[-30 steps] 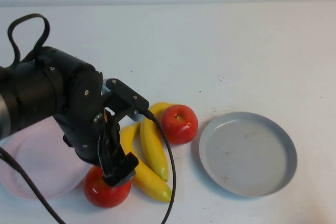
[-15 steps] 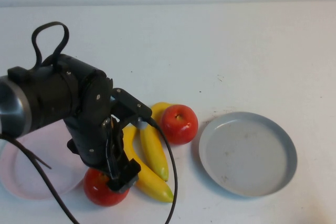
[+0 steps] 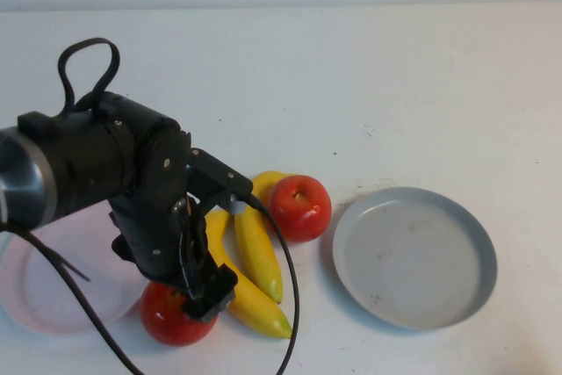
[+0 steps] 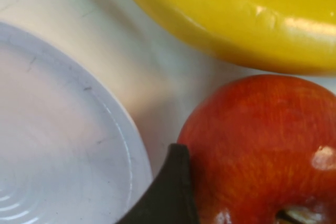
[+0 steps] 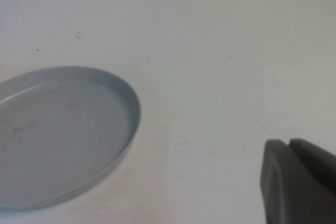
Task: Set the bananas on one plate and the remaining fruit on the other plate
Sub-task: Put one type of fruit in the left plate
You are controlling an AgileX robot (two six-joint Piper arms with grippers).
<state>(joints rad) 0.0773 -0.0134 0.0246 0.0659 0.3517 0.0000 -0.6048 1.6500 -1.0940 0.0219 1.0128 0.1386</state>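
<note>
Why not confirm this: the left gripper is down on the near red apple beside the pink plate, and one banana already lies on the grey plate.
One detail is wrong. The high view shows the grey plate holding nothing; both bananas lie on the table. The left gripper is down on the near red apple beside the pink plate. The right gripper stays apart.

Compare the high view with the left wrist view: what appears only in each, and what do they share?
Only the high view shows the grey plate, the far apple, the second banana and the left arm; the right gripper appears in neither. Only the left wrist view shows a close-up of a left gripper fingertip against the near apple. Both show that apple, a banana and the pink plate.
</note>
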